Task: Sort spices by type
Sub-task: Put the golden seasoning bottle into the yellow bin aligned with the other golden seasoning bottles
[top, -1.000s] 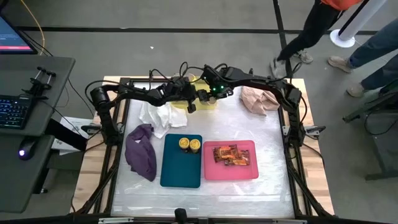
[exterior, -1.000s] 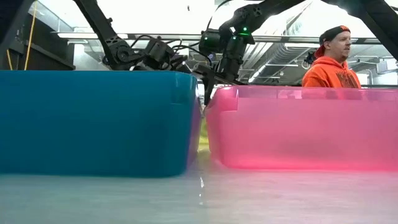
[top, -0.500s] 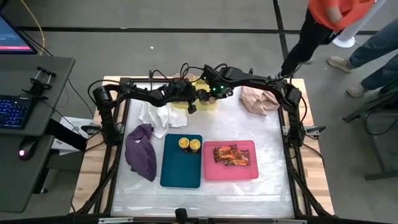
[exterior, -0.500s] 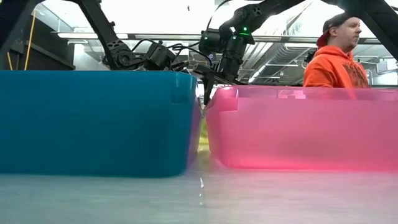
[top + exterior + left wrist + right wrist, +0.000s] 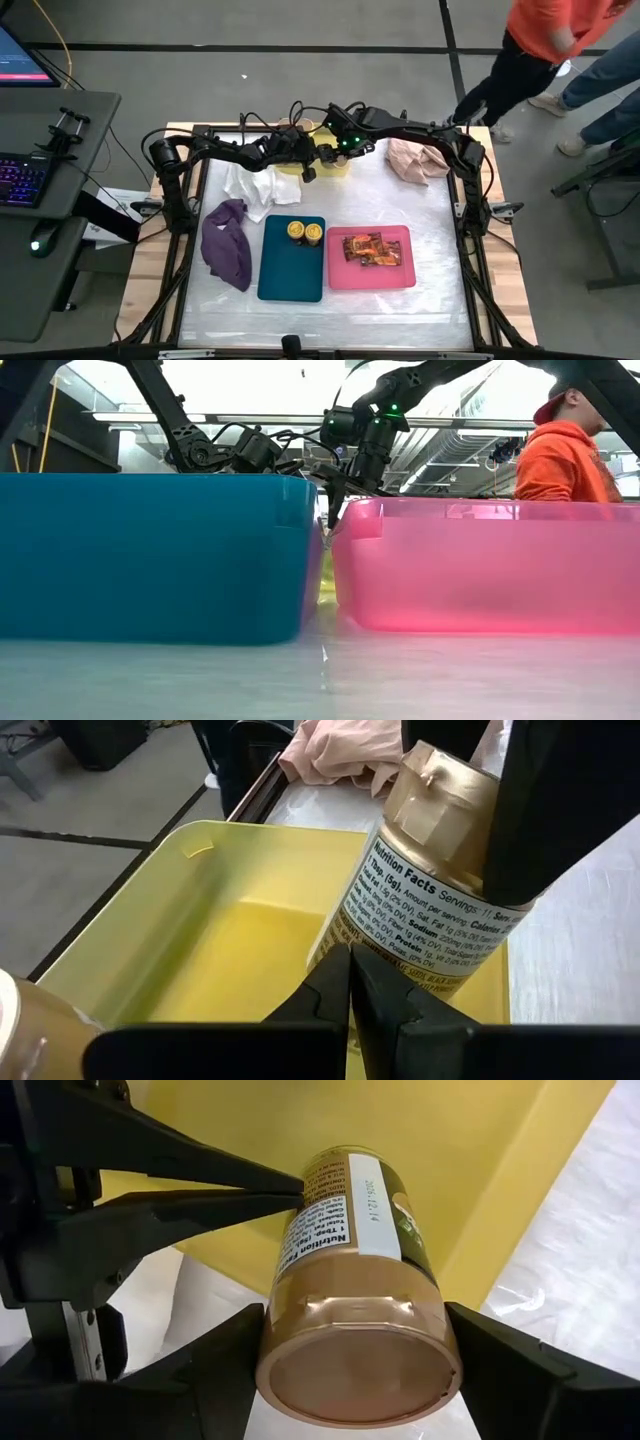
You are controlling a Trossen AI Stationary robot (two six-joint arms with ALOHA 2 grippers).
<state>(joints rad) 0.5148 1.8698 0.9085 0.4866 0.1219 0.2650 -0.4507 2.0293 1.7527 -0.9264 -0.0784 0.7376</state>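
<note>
The right gripper (image 5: pixel 350 1355) holds a tan-lidded spice jar (image 5: pixel 355 1280) over the yellow tray (image 5: pixel 420 1150) at the far side of the table. Its two fingers (image 5: pixel 510 1370) are spread to the jar's width and press against opposite sides of the tan lid (image 5: pixel 355 1380). The jar hangs tilted, its nutrition label showing in the left wrist view, where the same jar (image 5: pixel 430 880) appears above the tray's bare floor (image 5: pixel 250 940).

The left gripper (image 5: pixel 350 985) reaches in from the other side. Its fingers are drawn together to a thin slit with nothing between them, and their tips meet the jar's label near its base.

From above, both grippers meet over the yellow tray (image 5: pixel 335 168), between the white cloth (image 5: pixel 250 185) and the pink cloth (image 5: pixel 418 160). Nearer the front, two yellow-lidded jars (image 5: pixel 305 232) stand in the teal tray (image 5: pixel 290 270), and the orange-red foil packets (image 5: pixel 365 249) lie in the pink tray (image 5: pixel 372 277). A purple cloth (image 5: pixel 228 240) lies just beside the teal tray.
</note>
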